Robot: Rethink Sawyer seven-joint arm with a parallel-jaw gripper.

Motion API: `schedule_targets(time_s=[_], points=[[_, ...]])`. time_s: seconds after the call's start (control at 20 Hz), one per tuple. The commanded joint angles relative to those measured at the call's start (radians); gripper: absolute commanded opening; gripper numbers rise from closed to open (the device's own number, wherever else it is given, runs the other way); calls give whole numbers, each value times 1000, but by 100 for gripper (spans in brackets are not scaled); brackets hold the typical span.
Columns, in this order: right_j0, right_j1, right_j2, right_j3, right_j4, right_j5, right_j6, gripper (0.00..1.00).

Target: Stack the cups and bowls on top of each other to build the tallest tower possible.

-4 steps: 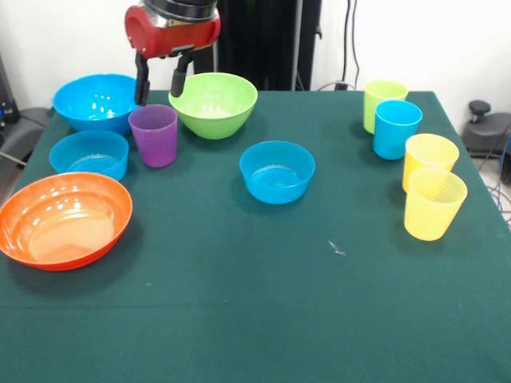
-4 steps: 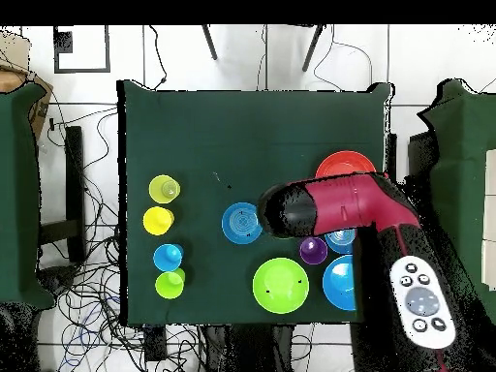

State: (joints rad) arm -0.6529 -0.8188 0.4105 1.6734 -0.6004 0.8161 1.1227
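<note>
Nearest you in the front view, the orange bowl point(image 1: 64, 219) sits at the lower left of the green worktop point(image 1: 255, 319), upright and empty. At the right, the two yellow cups point(image 1: 433, 204) stand touching, one just behind the other, mouths up. At mid-frame a small blue bowl point(image 1: 277, 171) sits alone, well apart from the rest. Left of it, just above the orange bowl, you see the second small blue bowl point(image 1: 89, 154). The purple cup point(image 1: 153, 135) stands upright beside that bowl. On the right, the blue cup point(image 1: 396, 128) stands above the yellow pair, with the green cup point(image 1: 383, 100) just behind it. Farther up, the green bowl point(image 1: 213, 104) sits just right of the purple cup, and the large blue bowl point(image 1: 97, 101) sits at the upper left. Nothing is stacked; every cup and bowl rests on the worktop by itself.

The jaws point(image 1: 160, 80) hang at the upper left, above the purple cup, both black fingers point(image 1: 180, 78) spread apart and holding nothing. In the overhead view the red arm point(image 2: 349, 205) covers much of the bowls at the right.
</note>
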Motion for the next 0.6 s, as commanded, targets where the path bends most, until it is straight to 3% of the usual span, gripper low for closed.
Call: schedule_targets(time_s=[0.05,0.4,0.6], points=[[-32,75,124,29,38,5,-134,100],[0,73,128,-38,-40,52,-166,100],[39,54,110,-37,-75,22,-115,100]])
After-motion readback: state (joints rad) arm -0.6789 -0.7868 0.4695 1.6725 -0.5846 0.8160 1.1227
